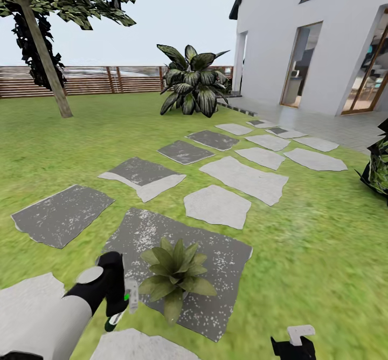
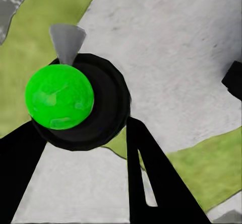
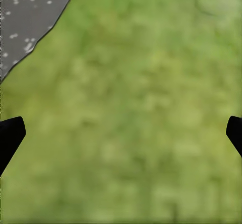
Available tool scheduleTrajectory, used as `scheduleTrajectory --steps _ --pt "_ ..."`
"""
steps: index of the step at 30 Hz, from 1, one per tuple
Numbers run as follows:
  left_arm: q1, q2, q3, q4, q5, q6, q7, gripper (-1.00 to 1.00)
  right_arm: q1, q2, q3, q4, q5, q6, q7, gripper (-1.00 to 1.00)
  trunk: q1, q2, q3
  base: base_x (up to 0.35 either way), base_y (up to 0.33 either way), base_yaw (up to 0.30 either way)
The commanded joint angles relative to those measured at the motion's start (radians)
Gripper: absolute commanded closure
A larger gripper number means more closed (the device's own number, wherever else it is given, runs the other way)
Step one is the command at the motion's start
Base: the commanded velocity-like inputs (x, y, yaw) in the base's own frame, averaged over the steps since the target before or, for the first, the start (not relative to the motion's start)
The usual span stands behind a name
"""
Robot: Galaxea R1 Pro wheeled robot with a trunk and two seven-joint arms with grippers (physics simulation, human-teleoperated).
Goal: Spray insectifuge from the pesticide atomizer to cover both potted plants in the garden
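Spraying the first plant point(image 1: 173, 275) is the step in hand, I judge: your left pincer point(image 1: 116, 300) is clamped on the atomizer point(image 1: 128, 295), whose pale head sits just beside the plant's left leaves, over the speckled slab point(image 1: 221, 274). Next you should aim the nozzle at the rosette and sweep across it. Your right pincer point(image 1: 293, 344) hangs spread apart and empty over the lawn point(image 1: 323, 230).

Your white-sleeved left arm's black gripper point(image 1: 119, 302) clamps the dark, green-marked atomizer bottle point(image 2: 75, 100); your right gripper point(image 3: 121, 133) seems spread apart.
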Motion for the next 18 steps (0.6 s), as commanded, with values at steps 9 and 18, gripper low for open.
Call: scheduleTrajectory --steps 9,18 --pt "-0.005 -0.049 -0.179 -0.003 -0.009 -0.01 -0.119 1.0 0.0 0.0 -0.003 0.001 0.009 -0.003 0.001 -1.0 0.0 0.0 -0.001 0.0 0.0 0.0" --pt "-0.02 -0.016 -0.101 -0.003 0.034 -0.128 -0.173 1.0 0.006 0.0 -0.003 0.0 0.009 -0.003 0.001 -1.0 0.0 0.0 -0.001 0.0 0.0 0.0"
